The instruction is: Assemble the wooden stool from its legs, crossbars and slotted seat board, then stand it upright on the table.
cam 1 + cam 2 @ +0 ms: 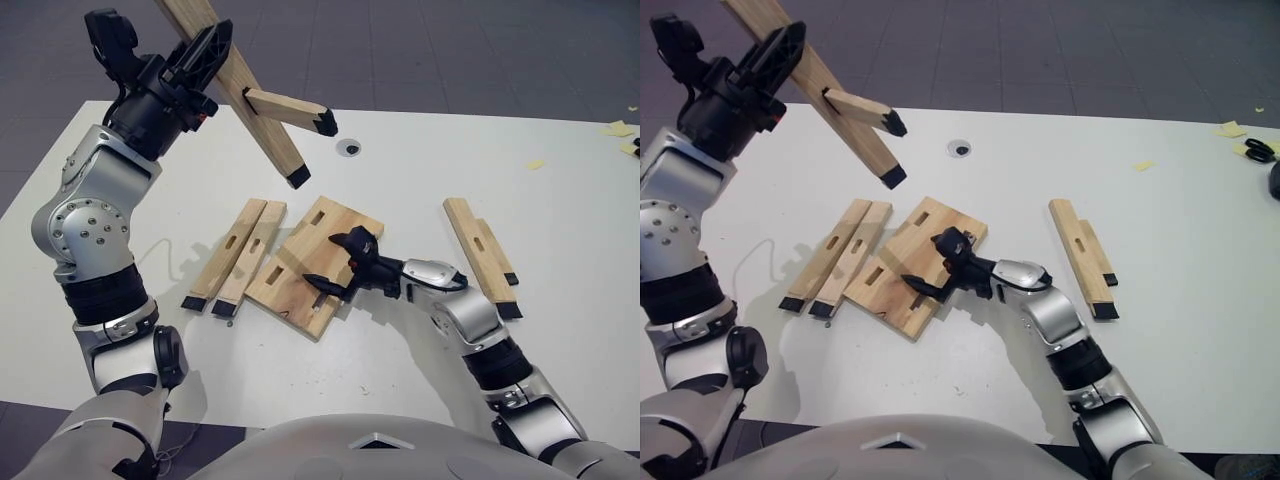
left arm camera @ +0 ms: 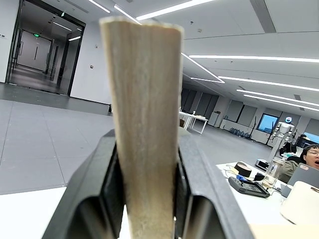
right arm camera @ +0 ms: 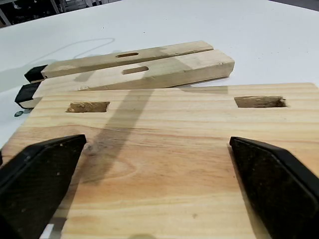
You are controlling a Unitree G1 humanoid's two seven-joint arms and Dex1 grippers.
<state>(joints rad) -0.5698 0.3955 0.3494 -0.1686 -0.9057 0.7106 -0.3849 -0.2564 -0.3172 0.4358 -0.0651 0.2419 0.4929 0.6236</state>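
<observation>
Above the table (image 1: 560,200), the left gripper (image 1: 205,55) is clamping a leg (image 1: 265,125) with a crossbar (image 1: 290,105) fitted, while the right gripper (image 1: 335,262) is hovering wide open over the seat board (image 1: 290,265) lying mid-table, likely steadying it next for slotting.

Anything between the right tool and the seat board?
Nothing visible. The right tool hangs open right over the seat board, fingers either side of bare wood. Two legs lie beside the board at its left, off its top.
</observation>
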